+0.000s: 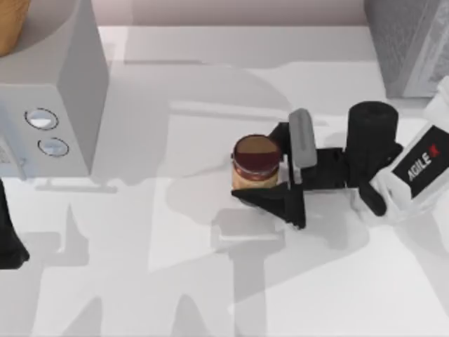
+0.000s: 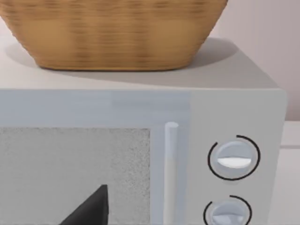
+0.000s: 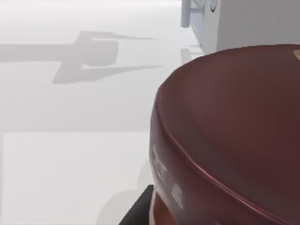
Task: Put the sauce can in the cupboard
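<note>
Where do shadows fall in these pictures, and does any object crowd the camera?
Top view: broad soft arm shadows lie across the table, darkest beside the sauce can at the right end effector. Left wrist view: the basket shades the microwave top. Right wrist view: the can's lid looms very close.

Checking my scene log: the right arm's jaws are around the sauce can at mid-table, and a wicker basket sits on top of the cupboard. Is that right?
One thing is off. The wicker basket sits on the microwave, the pale box with two round dials, as the left wrist view shows. The cupboard stands at the table's far right. The right gripper is indeed around the sauce can at mid-table.
</note>
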Robot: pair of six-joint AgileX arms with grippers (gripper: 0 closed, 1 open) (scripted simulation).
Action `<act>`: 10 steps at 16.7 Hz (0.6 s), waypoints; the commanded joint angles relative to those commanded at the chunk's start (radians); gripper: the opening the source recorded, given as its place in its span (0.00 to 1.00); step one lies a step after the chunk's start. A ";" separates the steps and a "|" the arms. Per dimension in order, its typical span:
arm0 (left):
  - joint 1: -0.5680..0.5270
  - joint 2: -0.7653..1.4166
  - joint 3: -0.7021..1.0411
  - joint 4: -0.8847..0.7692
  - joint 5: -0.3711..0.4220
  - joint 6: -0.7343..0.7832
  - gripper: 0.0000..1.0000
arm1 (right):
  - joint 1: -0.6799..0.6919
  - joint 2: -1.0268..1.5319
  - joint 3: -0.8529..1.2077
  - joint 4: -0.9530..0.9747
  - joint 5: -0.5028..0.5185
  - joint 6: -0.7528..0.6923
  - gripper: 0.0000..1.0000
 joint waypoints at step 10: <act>0.000 0.000 0.000 0.000 0.000 0.000 1.00 | 0.000 0.000 0.000 0.000 0.000 0.000 0.00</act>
